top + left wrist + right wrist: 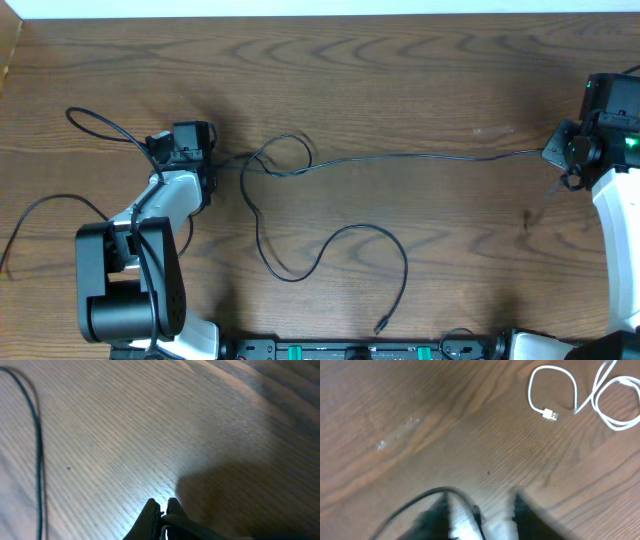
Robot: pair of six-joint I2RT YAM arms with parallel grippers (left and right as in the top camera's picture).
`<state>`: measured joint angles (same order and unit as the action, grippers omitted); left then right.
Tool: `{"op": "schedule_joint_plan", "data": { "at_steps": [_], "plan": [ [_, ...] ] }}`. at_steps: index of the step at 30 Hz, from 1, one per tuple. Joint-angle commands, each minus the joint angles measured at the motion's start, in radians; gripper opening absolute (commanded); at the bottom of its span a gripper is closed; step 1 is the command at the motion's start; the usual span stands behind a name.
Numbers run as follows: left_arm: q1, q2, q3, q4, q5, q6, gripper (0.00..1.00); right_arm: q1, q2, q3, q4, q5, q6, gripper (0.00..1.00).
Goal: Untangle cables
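Your left fingers (150, 517) are pressed together, seemingly pinning the black cable (400, 157) partway along as an anchor; your right fingers (522, 512), far across from the left gripper (208, 163), stand apart, the cable loose beside one. Its loop (282, 153) lies just beside the left gripper, not yet undone.

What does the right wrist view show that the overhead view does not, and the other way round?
Only the right wrist view: a white cable with a USB plug, lying in loops. Only the overhead view: the left arm and the black cable along its whole run. Both: the wooden table and the black cable at the right gripper.
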<state>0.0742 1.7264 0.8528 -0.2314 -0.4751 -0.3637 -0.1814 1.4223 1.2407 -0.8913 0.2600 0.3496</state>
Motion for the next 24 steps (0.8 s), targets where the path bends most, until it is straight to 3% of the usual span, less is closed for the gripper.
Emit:
{"op": "schedule_joint_plan", "data": {
  "at_steps": [1, 2, 5, 7, 13, 18, 24],
  "plan": [
    [0.008, 0.003, 0.002, 0.006, 0.09, -0.012, 0.07, -0.005, 0.005, 0.013, 0.005, -0.025, 0.012, 0.66],
    [0.008, 0.003, 0.002, 0.014, 0.123, -0.012, 0.07, -0.005, 0.005, 0.013, 0.008, -0.056, 0.011, 0.81],
    [0.008, 0.003, 0.002, 0.029, 0.182, -0.011, 0.08, -0.005, 0.005, 0.013, 0.01, -0.106, 0.011, 0.96],
    [0.008, 0.003, 0.002, 0.038, 0.238, 0.005, 0.07, -0.005, 0.005, 0.013, 0.015, -0.177, 0.006, 0.99],
    [0.008, 0.003, 0.002, 0.081, 0.474, 0.085, 0.08, 0.013, 0.024, 0.013, 0.055, -0.436, -0.105, 0.99],
    [0.002, 0.003, 0.002, 0.12, 0.664, 0.148, 0.07, 0.06, 0.069, 0.013, 0.073, -0.524, -0.155, 0.99],
    [-0.023, 0.003, 0.002, 0.154, 0.782, 0.196, 0.07, 0.151, 0.148, 0.013, 0.117, -0.584, -0.21, 0.99]
  ]
}}
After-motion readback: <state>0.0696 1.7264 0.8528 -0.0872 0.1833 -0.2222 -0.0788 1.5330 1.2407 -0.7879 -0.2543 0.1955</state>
